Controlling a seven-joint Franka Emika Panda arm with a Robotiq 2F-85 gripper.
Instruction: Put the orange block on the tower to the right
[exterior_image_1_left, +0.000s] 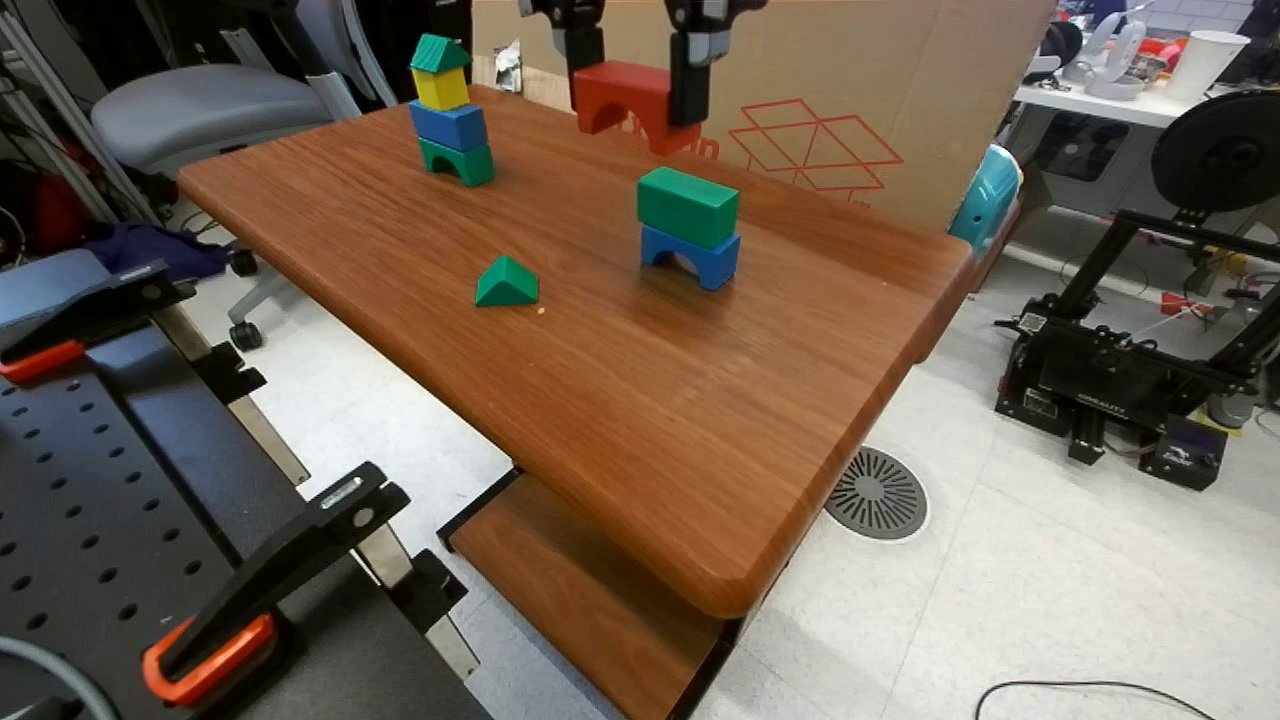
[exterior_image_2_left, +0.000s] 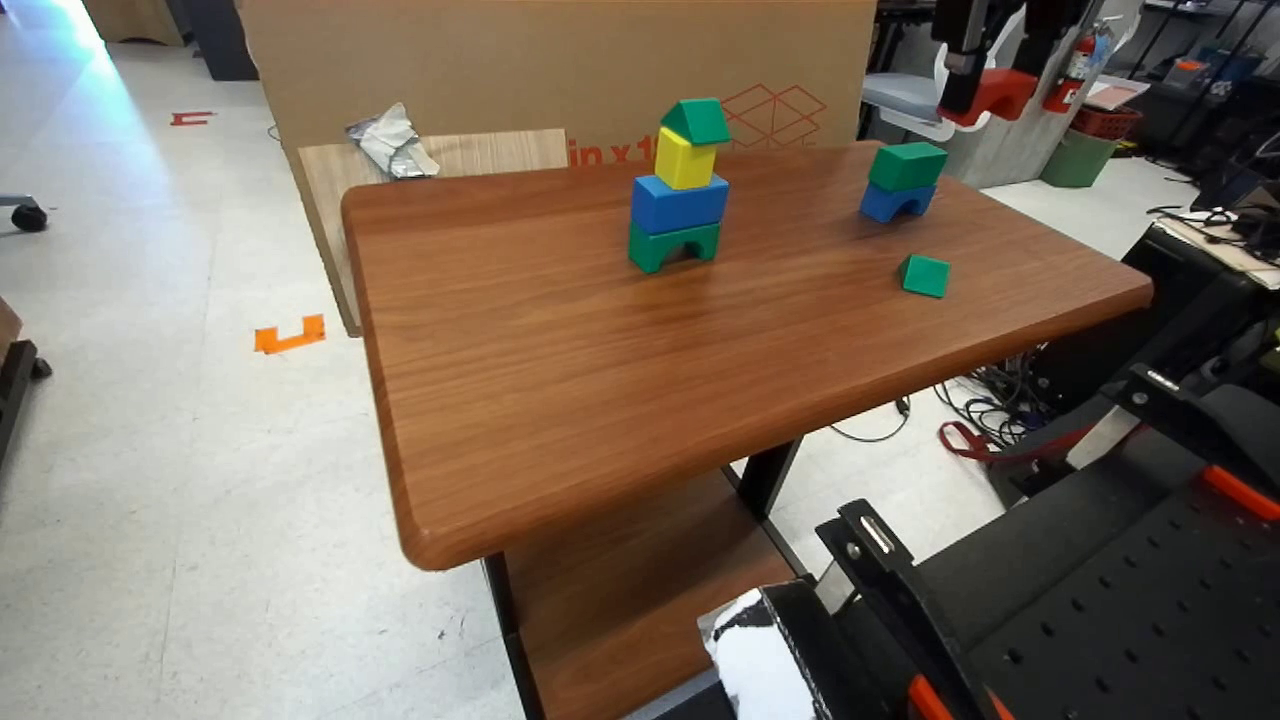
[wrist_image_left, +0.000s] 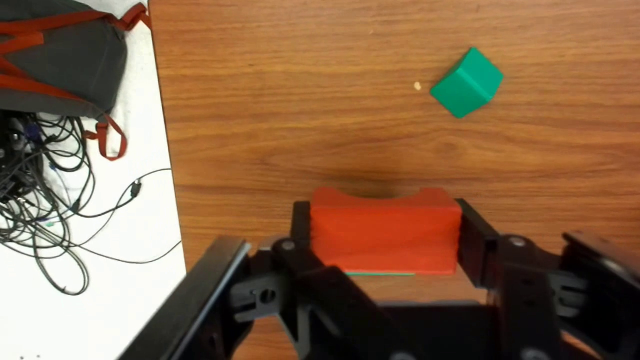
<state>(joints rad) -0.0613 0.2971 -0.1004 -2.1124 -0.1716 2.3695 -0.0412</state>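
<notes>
Tool (exterior_image_1_left: 636, 96) holds orange blk (wrist_image_left: 385, 235), gap above R tower (exterior_image_1_left: 690, 226).

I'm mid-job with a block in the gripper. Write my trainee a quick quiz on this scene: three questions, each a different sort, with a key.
1. Multiple choice: What colour is the held block in the gripper? A) yellow B) orange-red C) green
2. True or false: The loose green triangle lies directly on the table.
3. Fill in: The shorter tower is green on top and ____ below.

Key:
1. B
2. True
3. blue
</notes>
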